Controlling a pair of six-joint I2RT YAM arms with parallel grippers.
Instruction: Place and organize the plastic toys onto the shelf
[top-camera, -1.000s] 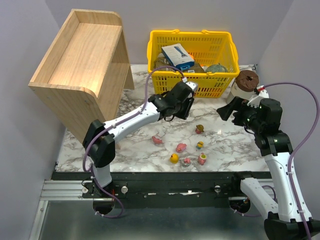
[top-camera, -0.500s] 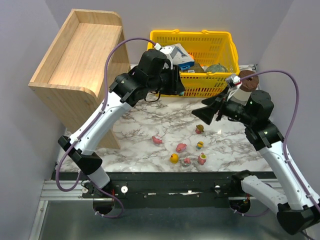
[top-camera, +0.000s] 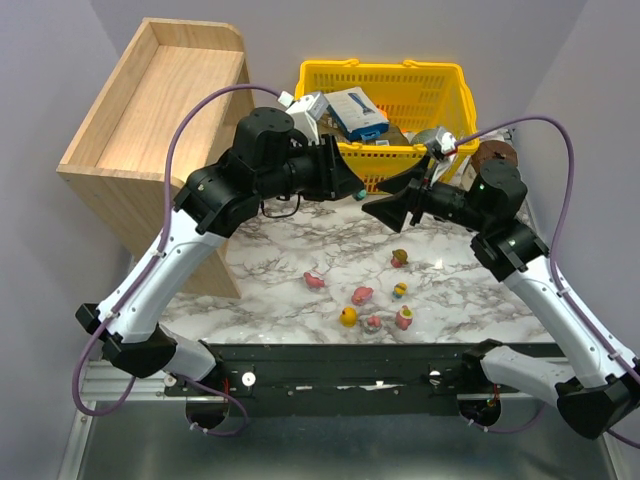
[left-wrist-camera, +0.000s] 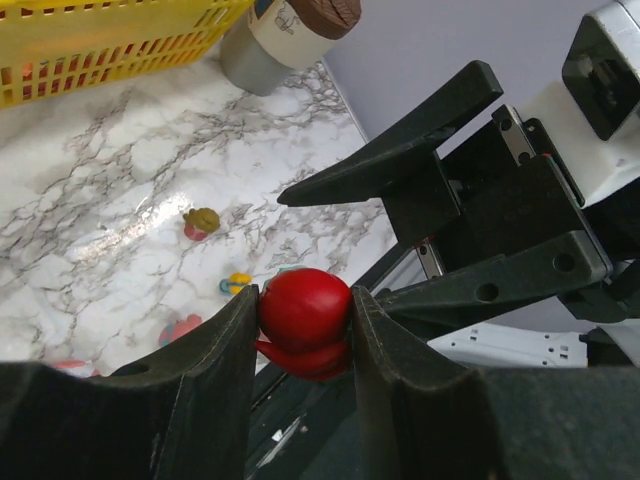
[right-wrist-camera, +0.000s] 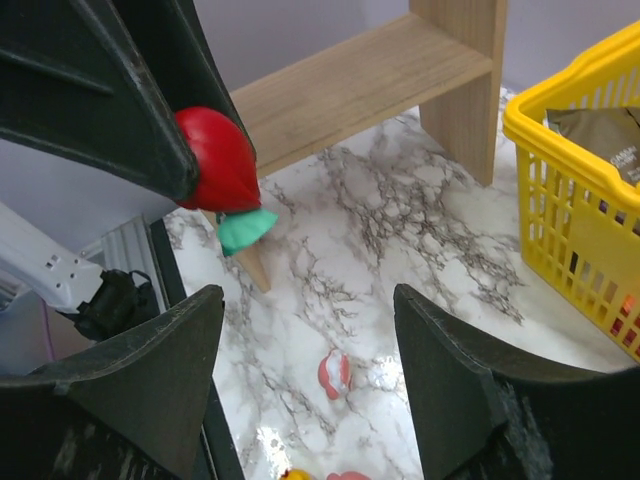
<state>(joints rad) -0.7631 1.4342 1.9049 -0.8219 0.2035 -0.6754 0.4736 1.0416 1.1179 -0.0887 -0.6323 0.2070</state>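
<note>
The shelf (top-camera: 150, 110) shows no toys; left tool (left-wrist-camera: 305, 300) grips a red toy (left-wrist-camera: 300, 318) aloft, right tool (right-wrist-camera: 308, 300) spread open; other toys (top-camera: 362, 295) lie on the tabletop (top-camera: 270, 260).

Red, green-based toy (left-wrist-camera: 303, 312) mid-air — other toys (top-camera: 362, 295) scattered beside wooden shelf (top-camera: 150, 110)

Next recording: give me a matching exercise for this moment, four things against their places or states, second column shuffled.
1. red rounded plastic toy
2. right gripper
3. olive plastic figurine
4. yellow plastic basket

a. on the marble table
b. jaws apart, nothing between them
c. holding boxes, at the back
d. clamped in the left gripper

Pairs: 1-d, 2-b, 3-a, 4-c
</note>
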